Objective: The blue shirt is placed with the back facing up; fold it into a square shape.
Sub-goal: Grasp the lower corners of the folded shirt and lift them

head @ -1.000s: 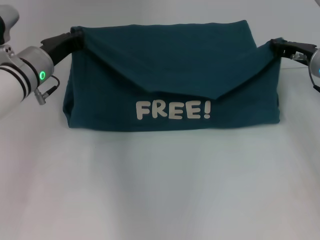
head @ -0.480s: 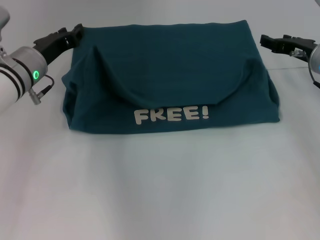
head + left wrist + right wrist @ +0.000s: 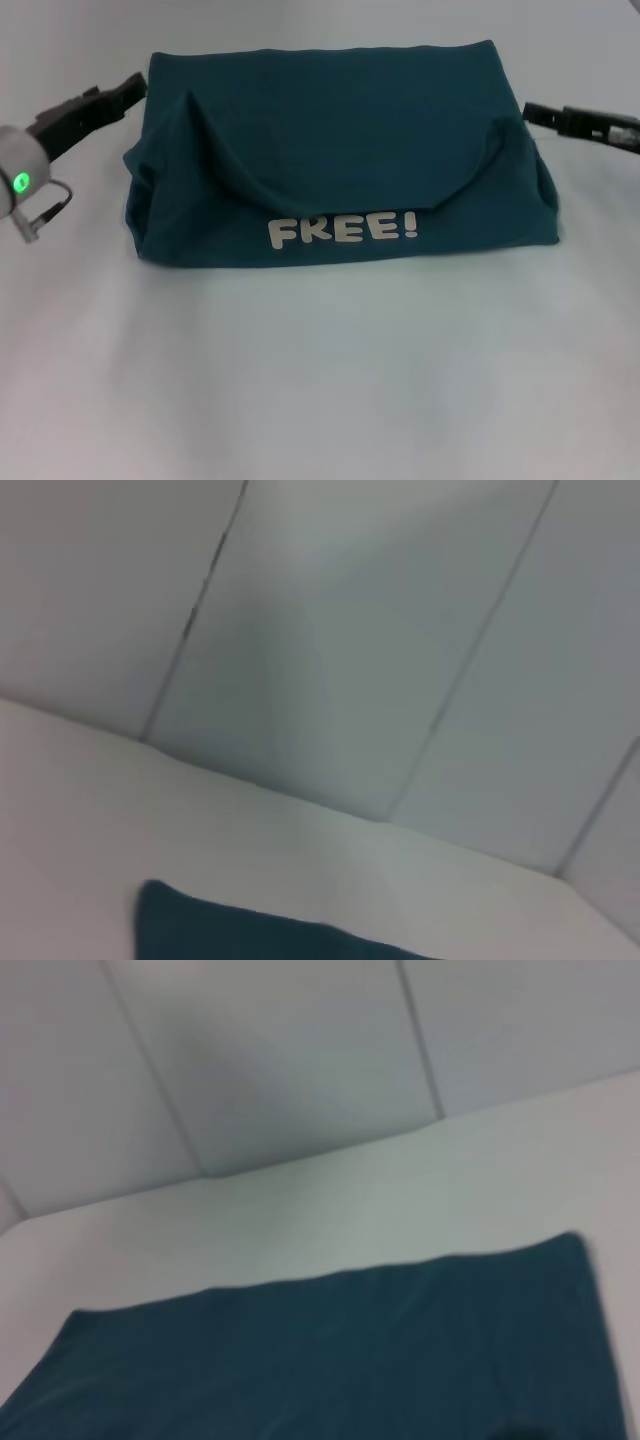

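Both grippers have drawn back off the blue shirt (image 3: 340, 150).

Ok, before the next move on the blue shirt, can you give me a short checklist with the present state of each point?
1. Left claw free of the shirt: ok, beside its far left corner, apart.
2. Right claw free of the shirt: ok, just off its right edge.
3. Claws open or shut: cannot tell.
4. Shirt square: not ok, it is wider than deep.
5. Top layer flat: not ok, it sags in a curve above the "FREE!" print.
6. Table in front of the shirt: ok, nothing lies there.
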